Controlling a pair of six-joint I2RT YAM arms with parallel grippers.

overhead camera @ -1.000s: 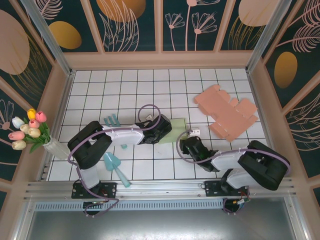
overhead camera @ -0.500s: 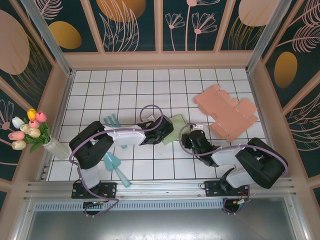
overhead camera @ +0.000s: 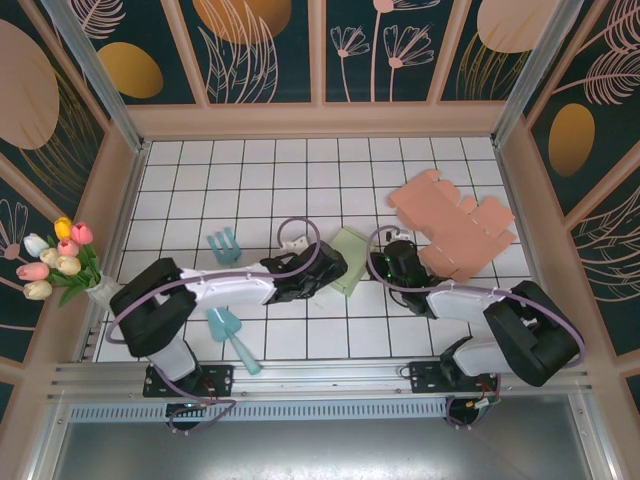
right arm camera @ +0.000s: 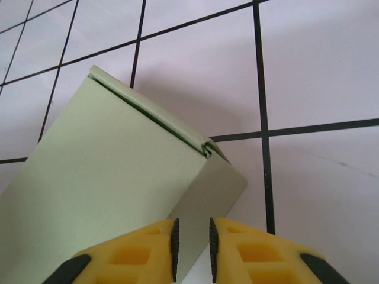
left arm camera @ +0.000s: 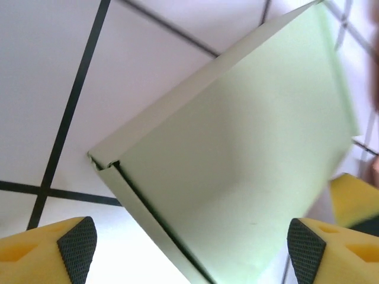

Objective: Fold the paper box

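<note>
Left gripper (left arm camera: 189,251): gaping wide, gripping nothing; box (left arm camera: 237,148), green, lying just ahead between its pads. Right gripper (right arm camera: 193,248): standing nearly shut, gripping nothing, just over the box's near wall. Box appearing largely formed, walls up, one corner seam showing; any closing tucks seemingly remaining. Blank (overhead camera: 455,225), pink, lying flat beyond the right gripper, unfolded.

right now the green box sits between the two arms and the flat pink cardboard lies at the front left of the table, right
Not quite. The pink cardboard lies at the back right of the table, not the front left; the top view shows it. The rest about the green box is right.
</note>
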